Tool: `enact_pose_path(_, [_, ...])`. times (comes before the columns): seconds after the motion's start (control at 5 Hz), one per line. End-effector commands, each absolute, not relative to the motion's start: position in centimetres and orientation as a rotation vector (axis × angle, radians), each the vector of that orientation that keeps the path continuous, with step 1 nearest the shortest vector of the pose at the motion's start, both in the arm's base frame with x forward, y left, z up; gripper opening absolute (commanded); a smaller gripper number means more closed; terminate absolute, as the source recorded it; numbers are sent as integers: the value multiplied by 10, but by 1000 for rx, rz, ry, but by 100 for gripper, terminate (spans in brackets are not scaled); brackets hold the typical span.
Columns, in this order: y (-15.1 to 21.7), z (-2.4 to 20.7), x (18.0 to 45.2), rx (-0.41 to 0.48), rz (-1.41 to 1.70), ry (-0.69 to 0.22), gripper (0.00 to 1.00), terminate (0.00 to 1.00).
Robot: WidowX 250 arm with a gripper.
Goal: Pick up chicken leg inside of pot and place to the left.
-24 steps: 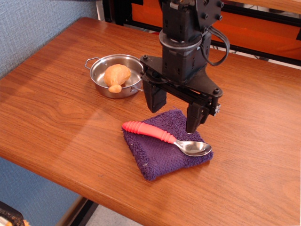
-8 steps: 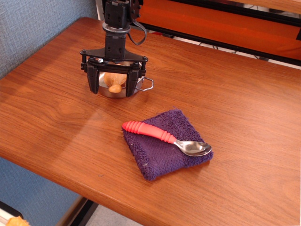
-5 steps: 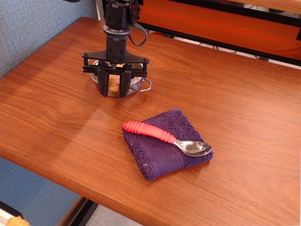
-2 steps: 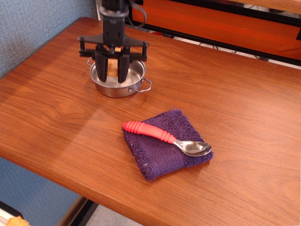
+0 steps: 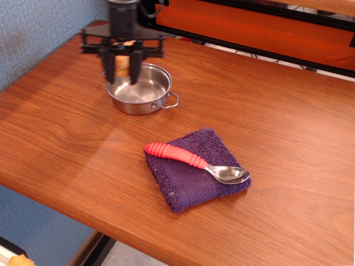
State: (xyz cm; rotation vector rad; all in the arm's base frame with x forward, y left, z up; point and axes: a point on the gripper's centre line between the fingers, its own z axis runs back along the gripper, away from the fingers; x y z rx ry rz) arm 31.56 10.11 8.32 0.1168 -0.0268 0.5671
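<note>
My black gripper (image 5: 122, 71) is shut on the tan-orange chicken leg (image 5: 123, 65) and holds it in the air above the left rim of the pot. Only a strip of the leg shows between the fingers (image 5: 135, 69). The shiny steel pot (image 5: 145, 98) stands at the back left of the wooden table, with nothing in it, one wire handle (image 5: 171, 102) pointing right.
A purple cloth (image 5: 191, 172) lies at the table's middle front with a red-handled metal spoon (image 5: 188, 159) on it. A blue-grey wall (image 5: 39, 27) runs along the left. The table's front edge (image 5: 83, 213) drops off below.
My gripper came over the pot, shut on the chicken leg and lifted it out. It has since risen and moved a little left; the pot now holds nothing.
</note>
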Motion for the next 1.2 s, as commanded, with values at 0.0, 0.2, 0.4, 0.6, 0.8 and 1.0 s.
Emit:
enact_pose_path(0.0, [152,80,253,117,656,-114,0,0])
enact_pose_path(0.2, [181,76,234,152,553,-167,0,0])
enact_pose_path(0.4, [199,59,237,191,384,-138,0,0])
enact_pose_path(0.6, [212,47,246,188,270,-188,0,0])
enact_pose_path(0.8, [218,41,251,142,180,-252,0,0])
enact_pose_path(1.0, [223,29,255,143,171,-228,0,0])
